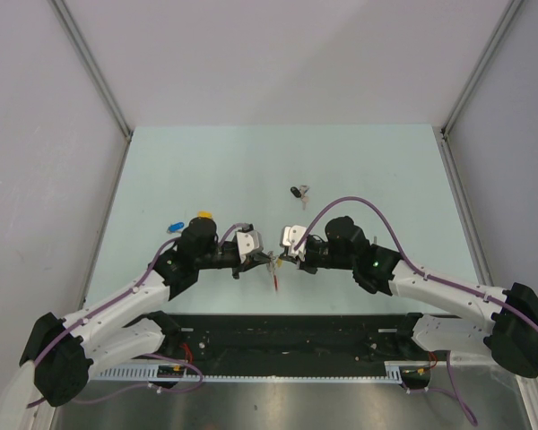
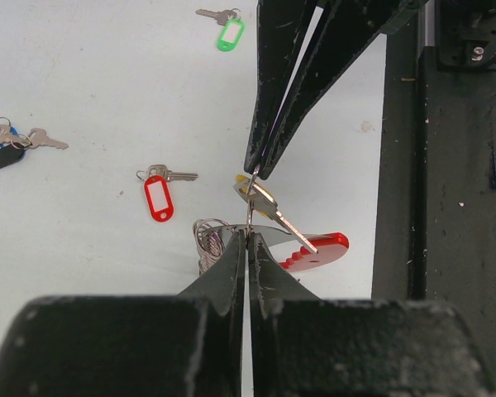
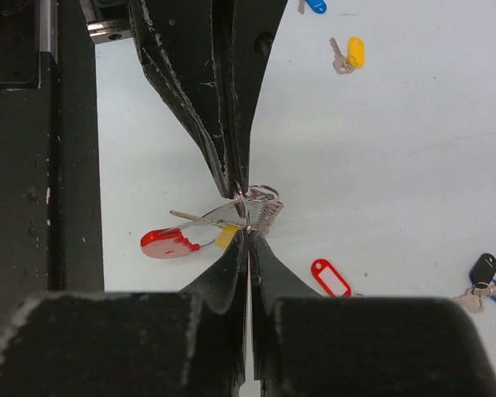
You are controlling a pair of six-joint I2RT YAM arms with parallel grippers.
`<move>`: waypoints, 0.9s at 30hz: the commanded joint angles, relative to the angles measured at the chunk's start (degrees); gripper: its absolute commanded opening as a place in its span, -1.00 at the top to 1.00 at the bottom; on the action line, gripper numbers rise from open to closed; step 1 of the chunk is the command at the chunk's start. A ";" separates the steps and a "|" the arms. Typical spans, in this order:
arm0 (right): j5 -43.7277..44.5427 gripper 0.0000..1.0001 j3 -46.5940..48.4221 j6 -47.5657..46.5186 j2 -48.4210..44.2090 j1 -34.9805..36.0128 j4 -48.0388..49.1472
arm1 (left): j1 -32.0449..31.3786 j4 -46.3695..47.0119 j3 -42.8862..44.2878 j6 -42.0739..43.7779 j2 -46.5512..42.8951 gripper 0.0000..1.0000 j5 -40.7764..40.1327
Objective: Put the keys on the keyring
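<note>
**Keyring and one key pinched between two closed grippers**

Above the pale green table (image 1: 206, 161), near its front edge, tip against tip: the left gripper (image 1: 269, 260) and the right gripper (image 1: 283, 254).

Pressed fully together on a thin wire, the fingers of the left gripper; at their tips, the large oval keyring (image 2: 318, 246), part thick red scalloped grip, part smooth silver metal, with a coil of silver wire at one end. Seemingly gripped by its wire part, though too fine to tell exactly.

Pressed together in the same way, the fingers of the right gripper, on a thin wire loop; hanging just below them, tilted, the small silver key with yellow tag (image 2: 260, 198), touching the keyring.

Lying flat on the table, well apart from the grippers:
- a silver key with red plastic tag (image 2: 158, 197), with a white paper insert; writing on it, if any, too small to read;
- a silver key with green tag (image 2: 229, 33);
- a small bunch with a black tag (image 2: 0, 158) and something blue beside it;
- a second key with yellow tag (image 3: 354, 51);
- a blue tag (image 3: 316, 5), cut by the frame edge.
</note>
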 commanded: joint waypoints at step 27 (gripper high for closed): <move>-2.73 1.00 2.24 0.36 -0.35 -0.12 1.56 | -0.26 -0.62 1.27 1.80 -0.95 0.99 0.93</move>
